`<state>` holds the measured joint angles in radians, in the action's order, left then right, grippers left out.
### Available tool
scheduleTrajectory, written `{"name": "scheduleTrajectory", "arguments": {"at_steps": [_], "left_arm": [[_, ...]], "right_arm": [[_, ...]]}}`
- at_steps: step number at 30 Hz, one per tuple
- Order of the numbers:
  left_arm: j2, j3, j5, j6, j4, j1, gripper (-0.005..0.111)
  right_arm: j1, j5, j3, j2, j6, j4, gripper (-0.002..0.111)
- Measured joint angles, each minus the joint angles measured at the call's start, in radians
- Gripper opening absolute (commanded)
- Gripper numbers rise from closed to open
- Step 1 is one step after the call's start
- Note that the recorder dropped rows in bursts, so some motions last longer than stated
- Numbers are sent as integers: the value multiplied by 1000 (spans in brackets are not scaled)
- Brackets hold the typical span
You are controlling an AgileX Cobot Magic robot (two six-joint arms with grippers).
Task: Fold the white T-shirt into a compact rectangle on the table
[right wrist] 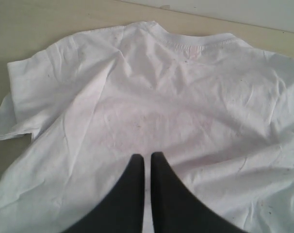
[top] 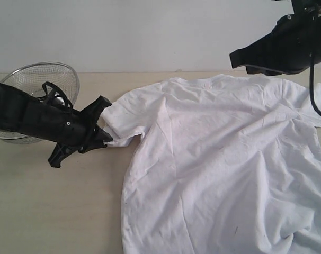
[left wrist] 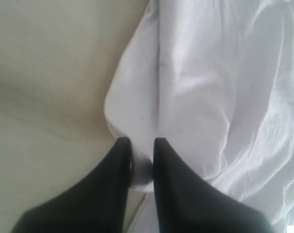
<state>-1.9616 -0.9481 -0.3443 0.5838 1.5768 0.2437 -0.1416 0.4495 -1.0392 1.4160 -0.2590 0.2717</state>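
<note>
We see the white T-shirt (top: 224, 159) spread out on the desk (top: 54, 211). Our left fingers (left wrist: 113, 179) narrowly pinch its sleeve edge, and our right fingers (right wrist: 132, 194) hover pressed together above it.

The white T-shirt (top: 219, 159) is creased matt cloth; the bench (top: 54, 211) smooth, pale, wood-grained; the wire-mesh bowl (top: 38, 74) shiny metal.

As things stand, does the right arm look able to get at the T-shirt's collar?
Likely yes. The right gripper hangs over the white T-shirt, jaws shut, with only bare cloth between it and the collar. The left gripper is away at a sleeve.
</note>
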Motion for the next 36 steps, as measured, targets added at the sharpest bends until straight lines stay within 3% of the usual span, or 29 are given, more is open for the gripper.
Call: {"name": "scheduleTrajectory", "arguments": {"at_steps": [6, 12, 26, 36], "left_arm": [[0, 0, 0, 9, -2, 0, 5], [0, 0, 0, 31, -7, -7, 5], [-1, -41, -56, 95, -13, -158, 5], [-1, -112, -68, 99, -50, -177, 5]], "right_arm": [[0, 43, 0, 0, 0, -4, 0], [0, 132, 0, 0, 102, -120, 0], [0, 273, 3, 0, 166, -183, 0], [0, 275, 3, 0, 166, -162, 0]]}}
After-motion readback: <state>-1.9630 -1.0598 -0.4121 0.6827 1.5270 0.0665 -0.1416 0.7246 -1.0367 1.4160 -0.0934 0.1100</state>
